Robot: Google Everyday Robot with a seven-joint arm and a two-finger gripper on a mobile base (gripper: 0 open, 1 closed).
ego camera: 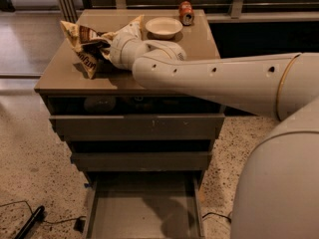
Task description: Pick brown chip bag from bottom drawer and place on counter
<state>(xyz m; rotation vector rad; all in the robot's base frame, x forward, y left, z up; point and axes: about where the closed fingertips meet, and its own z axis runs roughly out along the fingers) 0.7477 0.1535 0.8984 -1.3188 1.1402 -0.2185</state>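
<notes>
We see the brown chip bag [88, 44] over the left part of the bench [70, 78], tilted, its lower corner at or just above the surface; we cannot tell if it touches. The tool [108, 48] is clenched on the bag's crumpled middle. The bottom drawer [144, 208] stands open with nothing visible inside, so we judge the pick done and the carry finished. What is left is to set the bag down and let go, well apart from the bowl [163, 27] and the orange can [186, 12].
</notes>
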